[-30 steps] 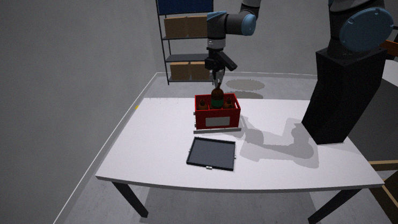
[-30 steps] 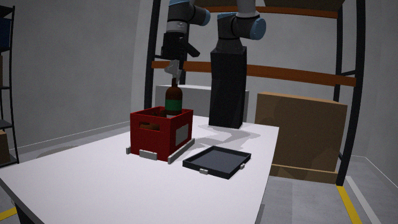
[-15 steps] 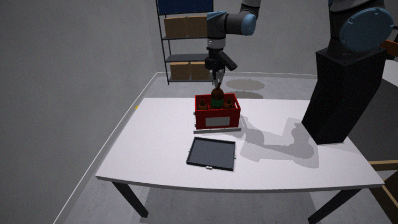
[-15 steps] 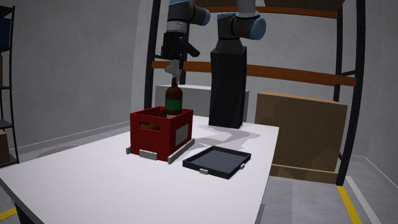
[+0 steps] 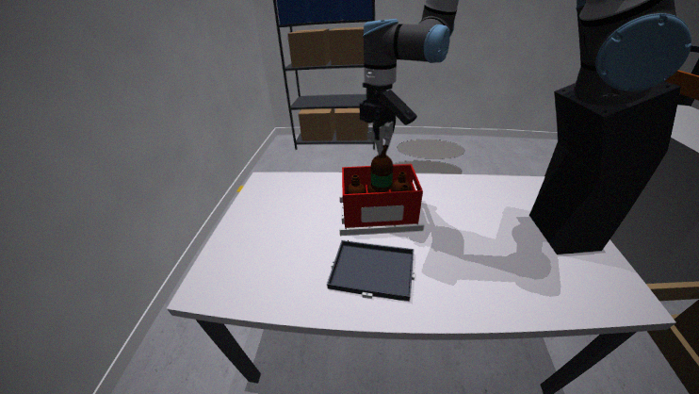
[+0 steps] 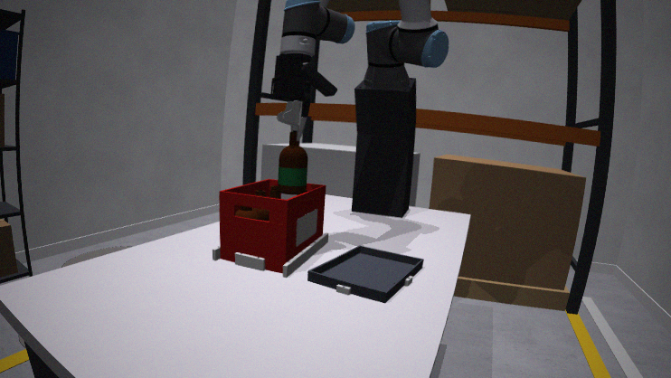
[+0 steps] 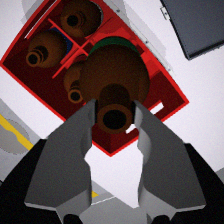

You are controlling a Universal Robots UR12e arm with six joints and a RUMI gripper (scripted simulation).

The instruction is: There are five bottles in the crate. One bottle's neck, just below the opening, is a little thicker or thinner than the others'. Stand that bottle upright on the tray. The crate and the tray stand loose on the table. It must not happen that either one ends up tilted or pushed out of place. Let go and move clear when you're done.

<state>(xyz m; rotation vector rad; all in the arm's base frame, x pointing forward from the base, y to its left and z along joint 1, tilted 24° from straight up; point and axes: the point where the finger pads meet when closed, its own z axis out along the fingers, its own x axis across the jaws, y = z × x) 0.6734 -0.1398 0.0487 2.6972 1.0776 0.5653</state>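
My gripper (image 5: pixel 383 145) (image 6: pixel 294 132) (image 7: pixel 114 101) is shut on the neck of a brown bottle (image 5: pixel 382 171) (image 6: pixel 292 168) (image 7: pixel 116 75) with a green label. The bottle hangs upright, its body mostly above the rim of the red crate (image 5: pixel 382 207) (image 6: pixel 262 234) (image 7: pixel 172 90), its base still inside. Other brown bottles (image 5: pixel 355 185) (image 7: pixel 41 50) stand in the crate's compartments. The dark tray (image 5: pixel 371 270) (image 6: pixel 368 272) (image 7: pixel 200 25) lies flat on the white table (image 5: pixel 273 254) (image 6: pixel 164 305), in front of the crate.
Grey stop bars (image 5: pixel 382 229) (image 6: pixel 305 255) lie along the crate's base. The arm's black pedestal (image 5: pixel 601 161) (image 6: pixel 382 150) stands on the table's right side. A shelf with cardboard boxes (image 5: pixel 322 73) stands behind the table, and a large box (image 6: pixel 511 221) beside it.
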